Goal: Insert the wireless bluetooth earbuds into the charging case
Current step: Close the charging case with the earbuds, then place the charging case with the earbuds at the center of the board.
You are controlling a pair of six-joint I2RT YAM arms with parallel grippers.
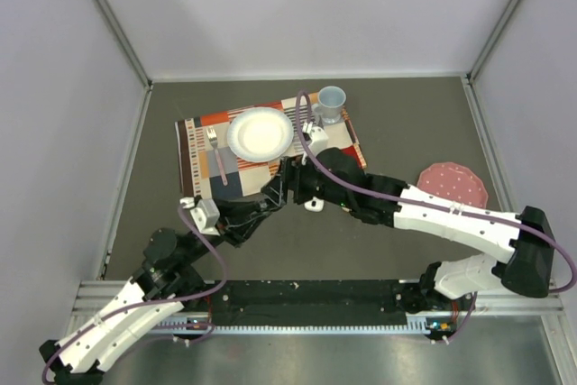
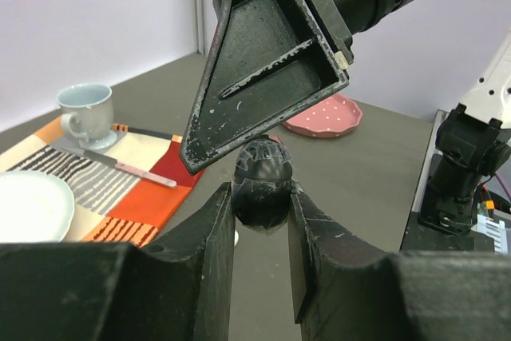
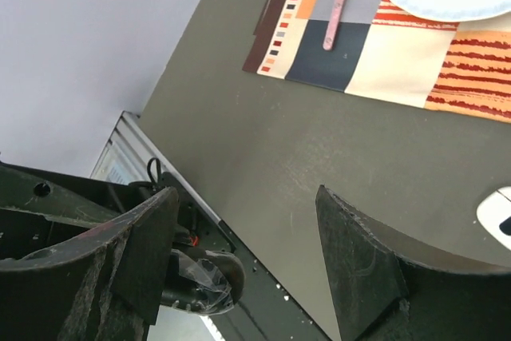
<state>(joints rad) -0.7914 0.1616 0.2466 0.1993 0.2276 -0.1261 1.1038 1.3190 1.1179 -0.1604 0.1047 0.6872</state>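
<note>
Left tool (image 2: 259,195) clamped on glossy black egg-shaped charging case; right tool (image 3: 247,197) spread open close beside it.

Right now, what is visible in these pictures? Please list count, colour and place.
striped fabric placemat: one, orange, cream and dark, far middle of table.
round white plate: one, on placemat.
pink-handled fork: one, on placemat, left of plate.
pink-handled knife: one, on placemat, beside cup.
light blue ceramic cup: one, placemat's far right corner.
pink dotted plate: one, on table, right side.
small white rounded object: one, on table, at placemat's near edge.
glossy black rounded object: one, held in left pincer.
left pincer: shut on the black object.
right pincer: open, close above it.
</note>
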